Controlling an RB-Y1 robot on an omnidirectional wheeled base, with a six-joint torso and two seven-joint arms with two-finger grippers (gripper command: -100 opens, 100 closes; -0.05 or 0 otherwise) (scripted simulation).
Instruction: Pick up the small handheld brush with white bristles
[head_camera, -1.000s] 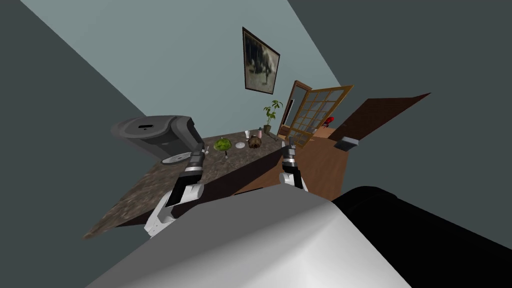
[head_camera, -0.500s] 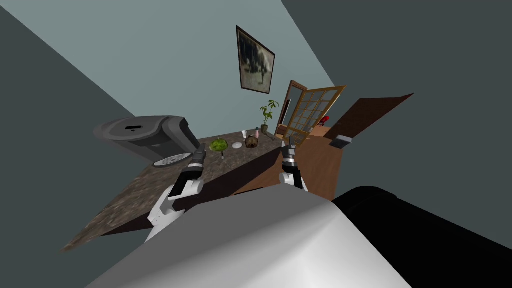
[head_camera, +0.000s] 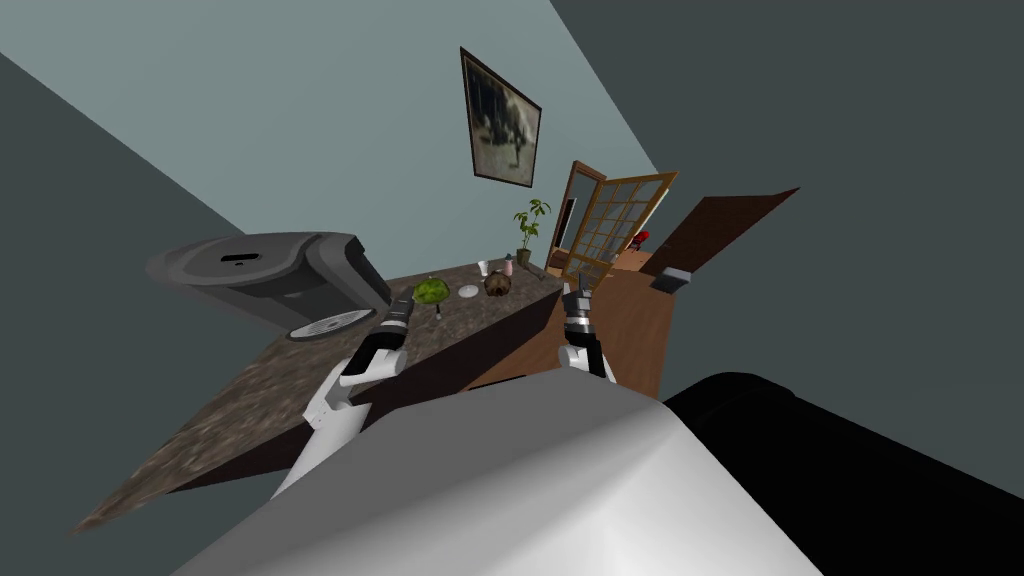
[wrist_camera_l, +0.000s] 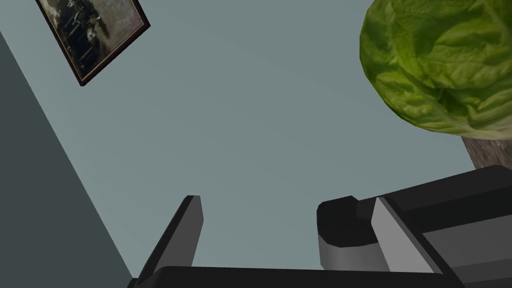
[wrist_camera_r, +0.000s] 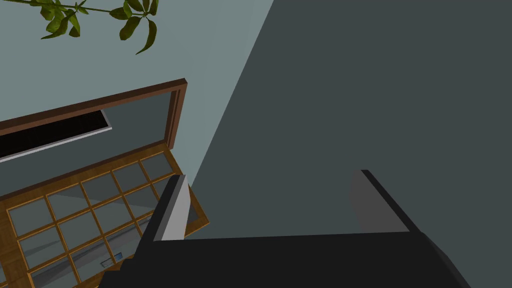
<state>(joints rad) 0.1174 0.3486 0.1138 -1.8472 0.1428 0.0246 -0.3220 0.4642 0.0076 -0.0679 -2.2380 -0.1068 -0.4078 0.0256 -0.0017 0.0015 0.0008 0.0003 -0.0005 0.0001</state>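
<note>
Green lettuce (head_camera: 431, 290) sits on the speckled counter (head_camera: 250, 400). The brush (head_camera: 438, 313) lies just beside it, near the left tool (head_camera: 402, 303), whose fingers stand apart. The right tool (head_camera: 572, 291) hangs past the counter's end, fingers apart too.

lettuce (wrist_camera_l: 440, 65) near left tool (wrist_camera_l: 286, 205), coffee machine (head_camera: 270, 270) alongside

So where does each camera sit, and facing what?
Head view: on the head, facing forward over the mottled brown countertop to the wall and door; both forearms, left claw, right claw.
Left wrist view: on the left hand, facing blue-grey wall past the green leafy lettuce head; own open fingers.
Right wrist view: on the right hand, facing the glazed wooden door; own open fingers.
Shared: lettuce in head and left wrist; door in head and right wrist.
</note>
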